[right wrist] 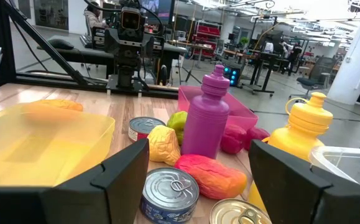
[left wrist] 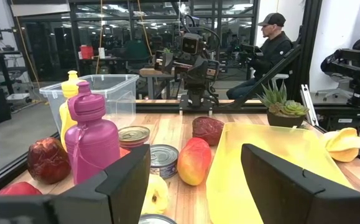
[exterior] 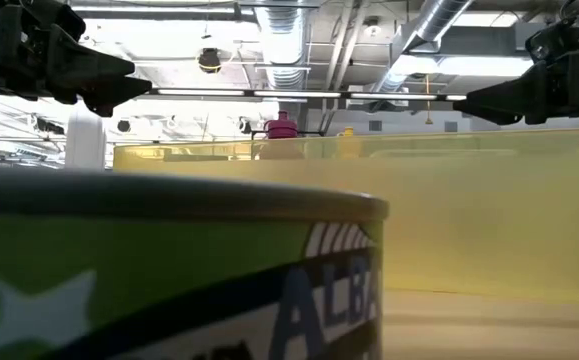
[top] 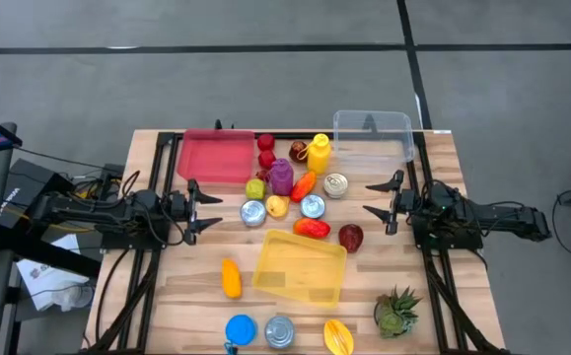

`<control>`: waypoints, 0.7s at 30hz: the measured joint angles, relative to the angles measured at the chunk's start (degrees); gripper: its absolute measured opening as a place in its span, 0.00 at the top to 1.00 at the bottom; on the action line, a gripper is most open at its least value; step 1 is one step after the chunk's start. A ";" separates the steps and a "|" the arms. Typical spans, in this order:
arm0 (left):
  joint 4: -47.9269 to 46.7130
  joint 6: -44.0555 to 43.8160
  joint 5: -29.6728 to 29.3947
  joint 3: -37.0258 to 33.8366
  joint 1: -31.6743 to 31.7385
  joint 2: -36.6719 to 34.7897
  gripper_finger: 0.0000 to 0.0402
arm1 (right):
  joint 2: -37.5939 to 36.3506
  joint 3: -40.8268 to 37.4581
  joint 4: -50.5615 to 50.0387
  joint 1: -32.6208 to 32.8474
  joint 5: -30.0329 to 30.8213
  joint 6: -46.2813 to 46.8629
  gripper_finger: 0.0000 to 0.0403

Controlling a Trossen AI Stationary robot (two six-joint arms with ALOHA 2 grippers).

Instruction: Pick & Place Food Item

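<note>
1. A cluster of food items is seen at the middle of the table (top: 167, 296), between the two grippers: a mango (top: 312, 228), a dark red fruit (top: 351, 237), an orange-red pepper (top: 303, 185), a pale yellow piece (top: 277, 206), a green apple (top: 255, 188) and several tins (top: 313, 205).
2. Which of these is the task's item cannot be told; none is held or touched by either gripper.
3. A purple bottle (top: 281, 177) and a yellow bottle (top: 319, 153) are stood upright at the far side of the cluster.
4. A yellow bin (top: 300, 267) is set just in front of the cluster, with the mango near its far edge.
5. A red tray (top: 214, 158) is placed at the far left and a clear tub (top: 372, 135) at the far right.
6. The left gripper (top: 192, 210) is held above the table to the left of the cluster, its fingers apart and empty, pointed toward the tins and mango.
7. The right gripper (top: 378, 197) is held to the right of the cluster, its fingers likewise apart and empty, near the dark red fruit but not touching it.
8. Nearer the front edge an orange carrot (top: 231, 278), a blue lid (top: 241, 329), another tin (top: 279, 332), a yellow fruit piece (top: 338, 337) and a potted plant (top: 397, 312) are seen, well apart from both grippers.
</note>
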 joint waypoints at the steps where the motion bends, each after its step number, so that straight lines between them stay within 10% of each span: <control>1: 0.00 0.00 0.00 0.00 0.00 -0.01 0.39 | 0.00 0.00 0.00 0.00 0.02 0.02 0.34; 21: 4.48 -6.43 0.09 0.00 0.00 0.00 0.39 | -0.01 -0.01 0.02 0.00 0.02 0.01 0.34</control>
